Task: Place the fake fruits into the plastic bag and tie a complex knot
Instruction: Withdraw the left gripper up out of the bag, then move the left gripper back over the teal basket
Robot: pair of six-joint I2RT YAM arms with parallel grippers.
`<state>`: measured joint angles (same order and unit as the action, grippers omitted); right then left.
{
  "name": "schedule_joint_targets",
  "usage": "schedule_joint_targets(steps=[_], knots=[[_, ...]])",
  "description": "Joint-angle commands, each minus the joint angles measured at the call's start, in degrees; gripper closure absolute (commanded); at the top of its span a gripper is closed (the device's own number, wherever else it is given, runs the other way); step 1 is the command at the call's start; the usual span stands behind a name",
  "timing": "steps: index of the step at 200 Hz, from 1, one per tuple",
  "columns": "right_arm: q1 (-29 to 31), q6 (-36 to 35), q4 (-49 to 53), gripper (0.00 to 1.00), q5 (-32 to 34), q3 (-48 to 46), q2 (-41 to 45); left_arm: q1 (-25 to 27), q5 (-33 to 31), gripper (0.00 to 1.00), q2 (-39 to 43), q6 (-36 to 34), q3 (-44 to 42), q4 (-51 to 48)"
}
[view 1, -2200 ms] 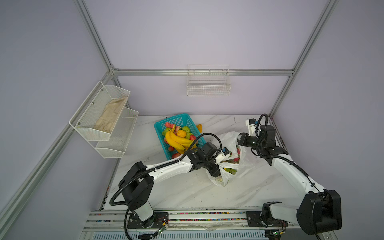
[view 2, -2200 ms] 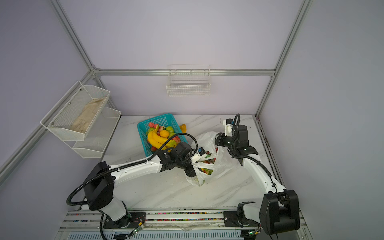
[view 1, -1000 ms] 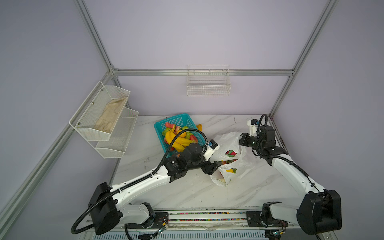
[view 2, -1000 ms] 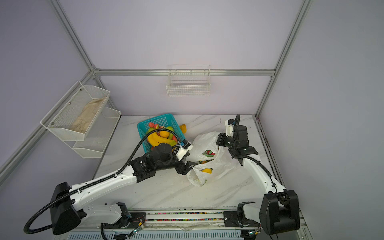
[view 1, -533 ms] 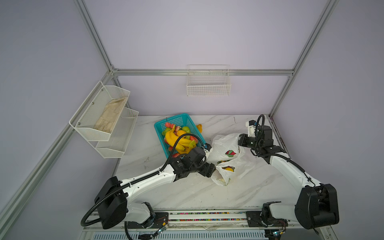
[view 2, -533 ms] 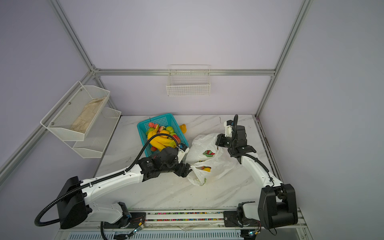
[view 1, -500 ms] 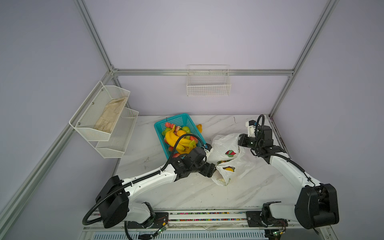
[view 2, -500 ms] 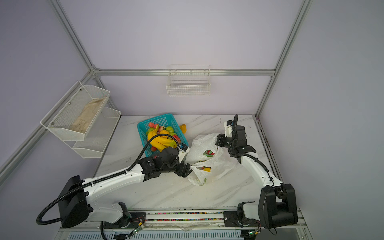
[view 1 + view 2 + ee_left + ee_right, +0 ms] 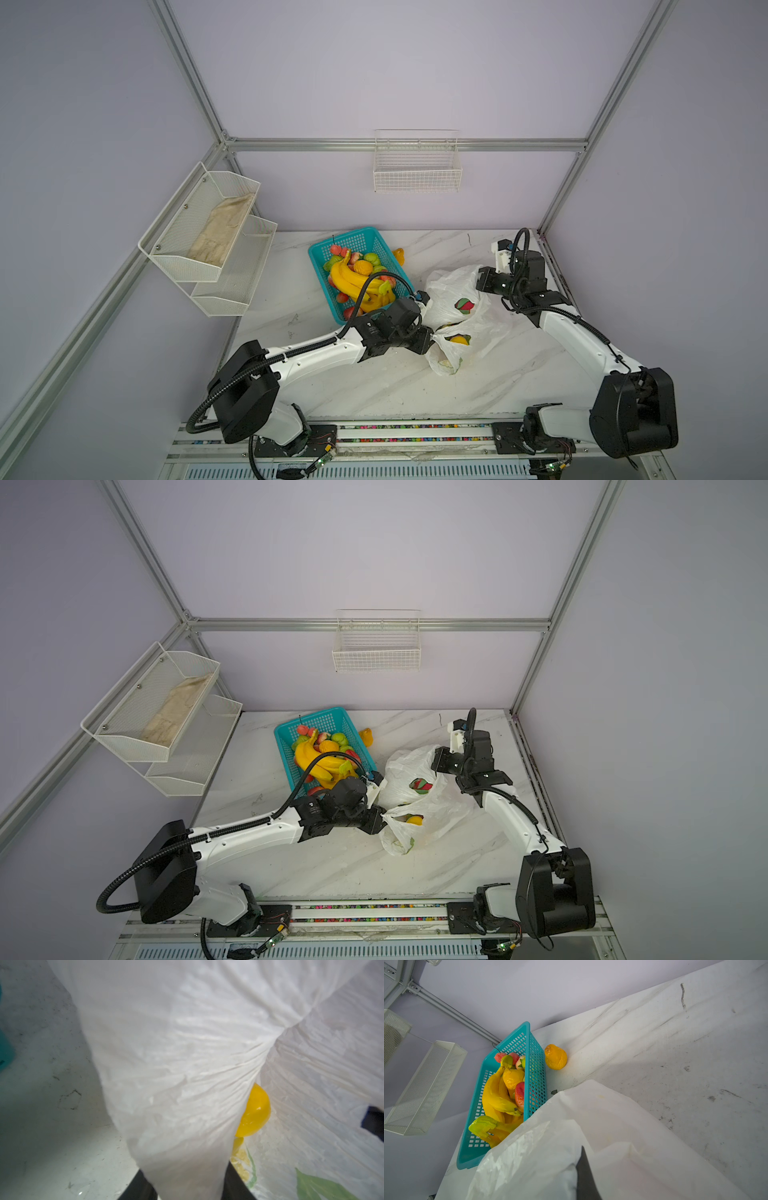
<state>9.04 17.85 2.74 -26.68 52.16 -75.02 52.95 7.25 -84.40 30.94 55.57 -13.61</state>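
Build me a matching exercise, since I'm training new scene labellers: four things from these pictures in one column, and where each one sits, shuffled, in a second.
Things
1. banana bunch
2. round yellow fruit
3. loose orange fruit
4. beige cloth

Places
A. on the table, beside the teal basket
B. in the upper tray of the white wall rack
C. inside the plastic bag
D. in the teal basket

Pairs: 1-D, 2-C, 3-A, 4-B
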Motion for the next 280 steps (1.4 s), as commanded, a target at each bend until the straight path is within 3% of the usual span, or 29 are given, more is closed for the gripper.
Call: schedule_joint_targets(steps=[1, 22, 44, 69, 112, 172, 228, 254, 280], knots=[[0.06, -0.66, 0.04, 1.0, 0.49, 1.71, 1.05, 0.14, 2.1, 0.7, 2.82, -0.03, -3.53, 6.34], [0.04, -0.8, 0.16, 1.0, 0.45, 1.55, 1.88, 0.05, 3.63, 0.9, 2.84, -0.04, -3.61, 9.83], [0.02, -0.81, 1.12, 1.0, 0.93, 2.26, 2.5, 0.16, 5.52, 1.0, 2.84, -0.64, -1.13, 11.45], [0.02, -0.8, 3.7, 1.0, 2.24, 4.09, 3.27, 0.14, 9.72, 1.0, 5.59, 0.39, -0.29, 17.46], [0.08, -2.97, 9.26, 1.0, 9.98, 9.37, 4.24, 0.06, 15.86, 1.0, 6.6, 2.4, 0.5, 26.25], [0.06, -3.52, 7.54, 1.0, 9.6, 9.65, 1.53, -2.65, 8.51, 1.0, 6.73, 2.24, -1.38, 22.16], [0.26, 1.31, -0.78, 1.0, 1.51, 7.01, -0.96, -9.78, 2.98, 1.0, 8.52, 3.12, -5.53, 17.99], [0.4, 0.89, -1.28, 1.0, 1.17, 6.5, -3.23, -10.75, 2.11, 0.89, 7.36, 2.52, -5.52, 13.43], [0.41, 0.28, -1.61, 1.0, 1.62, 5.39, -3.37, -10.95, 0.68, 0.65, 10.39, 0.49, -7.47, 11.79]])
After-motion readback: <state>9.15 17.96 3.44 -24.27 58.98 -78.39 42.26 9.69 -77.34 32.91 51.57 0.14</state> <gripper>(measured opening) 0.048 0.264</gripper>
